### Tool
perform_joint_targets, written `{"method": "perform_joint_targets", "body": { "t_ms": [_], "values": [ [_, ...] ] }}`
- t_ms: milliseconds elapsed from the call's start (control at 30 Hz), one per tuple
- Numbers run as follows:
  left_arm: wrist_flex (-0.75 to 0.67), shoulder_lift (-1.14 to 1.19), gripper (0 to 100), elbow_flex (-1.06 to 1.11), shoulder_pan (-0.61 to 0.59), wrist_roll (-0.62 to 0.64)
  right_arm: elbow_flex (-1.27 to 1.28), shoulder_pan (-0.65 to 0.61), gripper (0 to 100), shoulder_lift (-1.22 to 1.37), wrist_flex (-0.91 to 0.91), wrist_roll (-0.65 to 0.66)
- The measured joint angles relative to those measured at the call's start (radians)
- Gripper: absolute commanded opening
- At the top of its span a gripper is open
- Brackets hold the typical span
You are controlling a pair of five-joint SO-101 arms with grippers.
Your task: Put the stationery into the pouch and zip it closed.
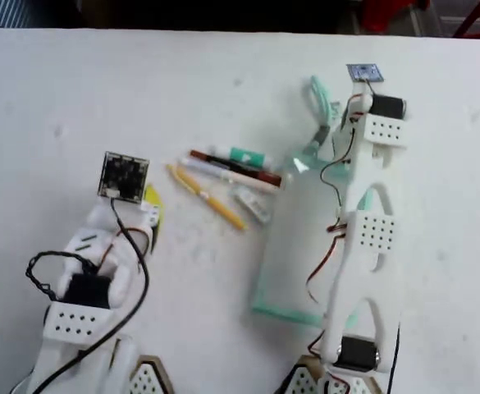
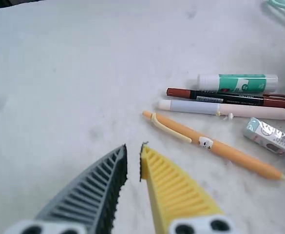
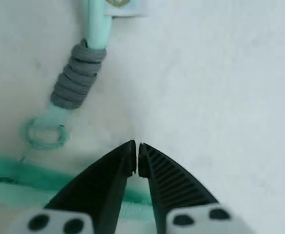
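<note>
On the table, high view: stationery (image 1: 223,176) noted lying loose just beside the pouch (image 1: 293,246). Left wrist view: left gripper (image 2: 133,150) recorded closed, empty, near the orange pen (image 2: 215,146). Right wrist view: right gripper (image 3: 136,148) recorded closed, empty, at the pouch's edge.

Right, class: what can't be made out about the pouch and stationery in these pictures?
Pouch: high view, the right arm lies over one long side; zip state unclear.
Brown pen: left wrist view, far end cut by the edge.
Small wrapped block: same view, clipped at the edge; its kind unclear.
</note>
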Motion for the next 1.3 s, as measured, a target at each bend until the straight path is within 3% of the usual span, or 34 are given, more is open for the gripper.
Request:
{"method": "perform_joint_targets", "body": {
  "t_ms": [133,267,400,633,1000,1067,1167,1300],
  "values": [
    [0.000,0.000,8,0.000,0.000,0.000,0.000,-0.017,12.7,-0.130,0.005,-0.058],
    [0.000,0.000,8,0.000,0.000,0.000,0.000,-0.104,24.3,-0.190,0.005,-0.281],
    [0.000,0.000,8,0.000,0.000,0.000,0.000,-0.186,24.4,-0.184,0.002,-0.505],
    [0.000,0.000,8,0.000,0.000,0.000,0.000,-0.206,24.4,-0.049,-0.075,-0.695],
    [0.000,0.000,8,0.000,0.000,0.000,-0.002,-0.161,23.7,0.095,-0.198,-0.720],
    [0.000,0.000,8,0.000,0.000,0.000,-0.003,-0.161,17.6,0.104,-0.218,-0.706],
    [0.000,0.000,8,0.000,0.000,0.000,-0.003,-0.144,0.6,0.110,-0.241,-0.695],
    [0.000,0.000,8,0.000,0.000,0.000,-0.005,-0.117,2.6,0.124,-0.262,-0.641]
  ]
}}
